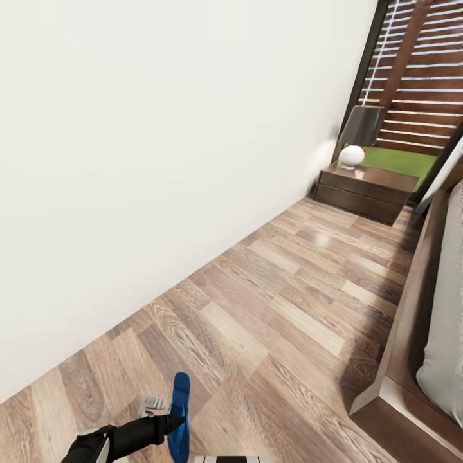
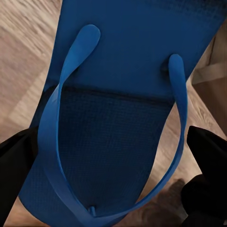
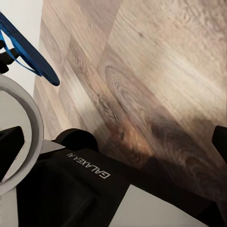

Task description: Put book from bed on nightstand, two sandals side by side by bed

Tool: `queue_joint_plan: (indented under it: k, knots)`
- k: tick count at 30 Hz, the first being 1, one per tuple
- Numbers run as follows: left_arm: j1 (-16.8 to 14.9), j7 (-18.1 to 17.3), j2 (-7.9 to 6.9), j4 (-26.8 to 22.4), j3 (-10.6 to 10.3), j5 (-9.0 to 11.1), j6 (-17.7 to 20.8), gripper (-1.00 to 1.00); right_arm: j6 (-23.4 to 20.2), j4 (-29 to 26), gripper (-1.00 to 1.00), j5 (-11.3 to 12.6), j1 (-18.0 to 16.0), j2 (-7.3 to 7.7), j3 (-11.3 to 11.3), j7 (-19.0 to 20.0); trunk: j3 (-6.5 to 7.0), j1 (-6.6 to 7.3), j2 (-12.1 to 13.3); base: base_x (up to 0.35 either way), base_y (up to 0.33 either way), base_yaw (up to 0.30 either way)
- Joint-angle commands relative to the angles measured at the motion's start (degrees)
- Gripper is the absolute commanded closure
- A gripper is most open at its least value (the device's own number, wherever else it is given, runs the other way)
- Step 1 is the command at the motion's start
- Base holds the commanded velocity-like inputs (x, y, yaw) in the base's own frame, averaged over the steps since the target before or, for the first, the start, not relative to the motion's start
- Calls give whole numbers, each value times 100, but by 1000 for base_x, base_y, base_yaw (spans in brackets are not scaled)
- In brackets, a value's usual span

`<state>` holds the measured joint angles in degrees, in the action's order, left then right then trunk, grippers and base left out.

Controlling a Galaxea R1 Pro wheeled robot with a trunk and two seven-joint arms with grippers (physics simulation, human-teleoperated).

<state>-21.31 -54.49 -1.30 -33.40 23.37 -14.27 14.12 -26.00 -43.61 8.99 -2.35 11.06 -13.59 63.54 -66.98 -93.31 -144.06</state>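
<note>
Reading "GALAXEA AI" (image 3: 89, 165) (upside down); left gripper (image 1: 172, 421) holds sandal (image 1: 179, 418).

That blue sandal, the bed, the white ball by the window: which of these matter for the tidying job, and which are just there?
Part of the job:
- sandal, gripped between the left gripper fingers, off the floor
- bed, the edge at right
- nightstand, far end by the window

Just there:
- white ball on the nightstand
- wall
- wood floor
</note>
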Motion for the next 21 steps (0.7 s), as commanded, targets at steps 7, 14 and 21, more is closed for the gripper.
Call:
queue_joint_plan:
  k: [7,14,21]
  knots:
    - [-4,-27,99,48,44,-32,48,100,-29,9,-100,33,-2,1,-3,26,151,19,8,0,0,0]
    - [-4,-26,115,52,45,-32,47,100,-28,12,-100,33,-2,-5,-11,26,306,37,17,0,0,0]
    - [-4,-15,116,53,-68,-40,47,100,-3,12,-100,33,-2,-30,-5,19,461,55,26,0,0,0]
